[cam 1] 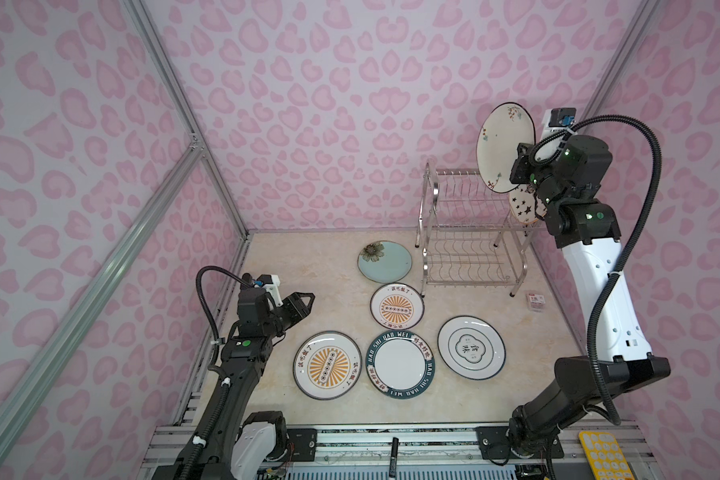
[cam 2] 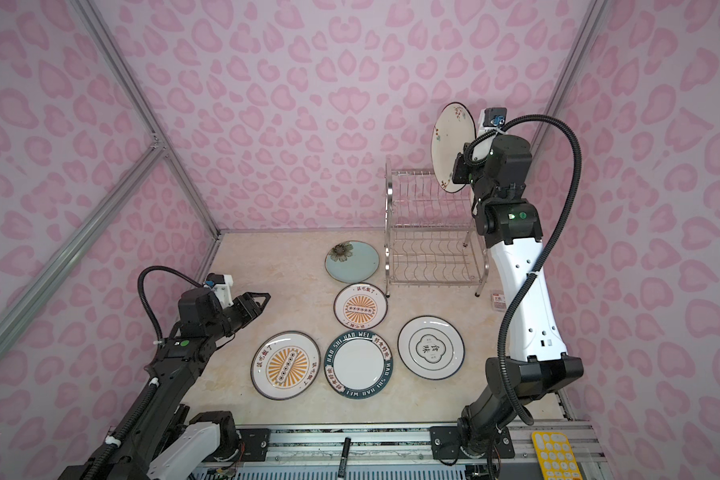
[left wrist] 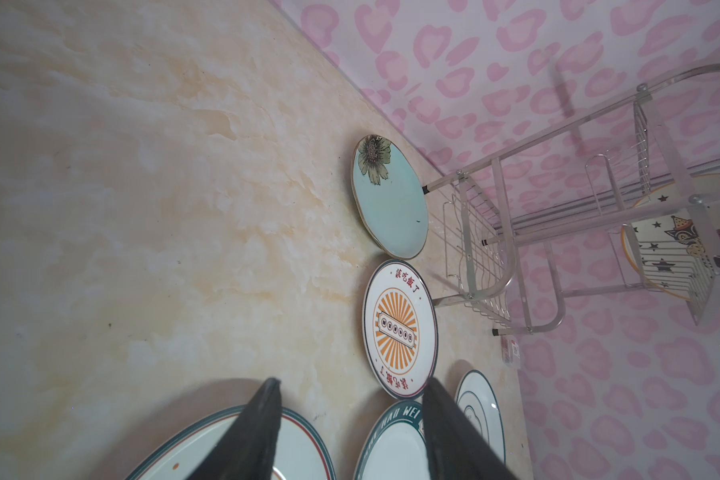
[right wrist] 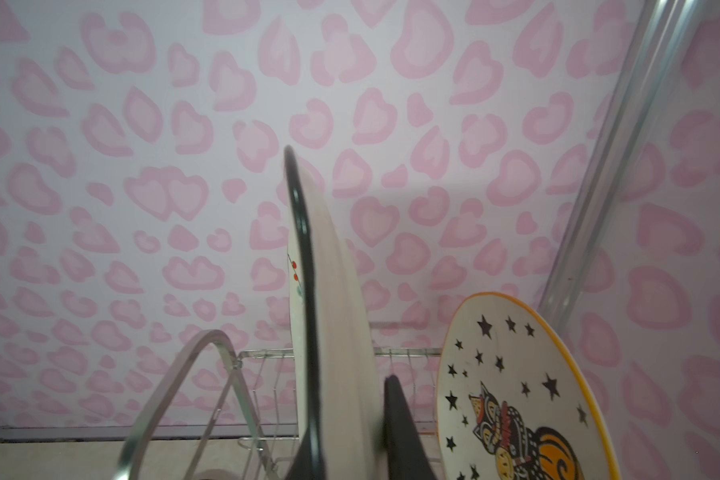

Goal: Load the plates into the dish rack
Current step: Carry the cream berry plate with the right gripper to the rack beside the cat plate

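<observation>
Plate-loading on the rig I run remotely: my right hand [cam 1: 517, 166] pinches the cream floral plate [cam 1: 500, 141] by its rim and holds it on edge over the upper tier of the dish rack [cam 1: 466, 232], which stands at the back right of the worktop [cam 1: 292, 266]. The right wrist view shows this plate edge-on, with its dark rim toward the camera. I cannot tell whether its lower edge touches the wires.

Just beside it, the star-and-cat plate [right wrist: 516, 365] with its orange rim stands upright in the upper tier, at the end nearest the right arm.

My left hand [cam 1: 307, 300] hangs over the left side of the worktop with its fingers [left wrist: 262, 415] spread and nothing between them. It is near the larger sunburst plate [cam 1: 327, 365].

Five plates lie flat on the worktop. The pale blue flower plate [cam 1: 385, 262] sits just beside the rack's left end frame. The smaller sunburst plate [cam 1: 397, 306] lies in front of it, close to the rack's front-left foot. The front row runs, left to right, from the larger sunburst plate to the dark-teal lettered plate [cam 1: 400, 365] to the white emblem plate [cam 1: 471, 348]. The first two are close together and the third is a little apart.

A small red-and-white packet [cam 1: 536, 300] lies near the rack's front-right foot. A black marker [cam 1: 393, 455] rests on the front rail [cam 1: 441, 434] between the two arm bases.
</observation>
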Motion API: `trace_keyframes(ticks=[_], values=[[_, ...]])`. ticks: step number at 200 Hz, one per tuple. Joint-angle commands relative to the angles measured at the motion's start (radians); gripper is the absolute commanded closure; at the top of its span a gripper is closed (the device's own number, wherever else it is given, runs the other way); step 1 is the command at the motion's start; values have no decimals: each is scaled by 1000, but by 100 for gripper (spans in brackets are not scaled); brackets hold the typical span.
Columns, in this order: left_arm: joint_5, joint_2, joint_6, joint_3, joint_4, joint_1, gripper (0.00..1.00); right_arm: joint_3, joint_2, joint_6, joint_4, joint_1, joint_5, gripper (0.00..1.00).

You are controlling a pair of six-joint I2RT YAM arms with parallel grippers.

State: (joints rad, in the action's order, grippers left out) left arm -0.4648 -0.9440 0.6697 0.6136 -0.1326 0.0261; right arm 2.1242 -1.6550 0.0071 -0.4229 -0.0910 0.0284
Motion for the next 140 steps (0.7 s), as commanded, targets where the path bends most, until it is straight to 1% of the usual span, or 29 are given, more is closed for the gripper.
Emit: trace_keyframes(ticks=[1, 34, 57, 87, 140], values=[[-16, -5, -9, -5, 45, 0, 43, -6, -25, -133, 91, -2, 164, 100], [-13, -1, -10, -2, 40, 1, 43, -61, -48, -200, 137, -3, 258, 100], [-5, -5, -13, -7, 41, 1, 43, -66, -73, -248, 136, -1, 283, 100], [-12, -19, -12, -7, 48, 0, 43, -69, -97, -275, 134, 1, 314, 100], [-9, -19, -15, 0, 39, 0, 43, -102, -106, -266, 131, 26, 298, 100]])
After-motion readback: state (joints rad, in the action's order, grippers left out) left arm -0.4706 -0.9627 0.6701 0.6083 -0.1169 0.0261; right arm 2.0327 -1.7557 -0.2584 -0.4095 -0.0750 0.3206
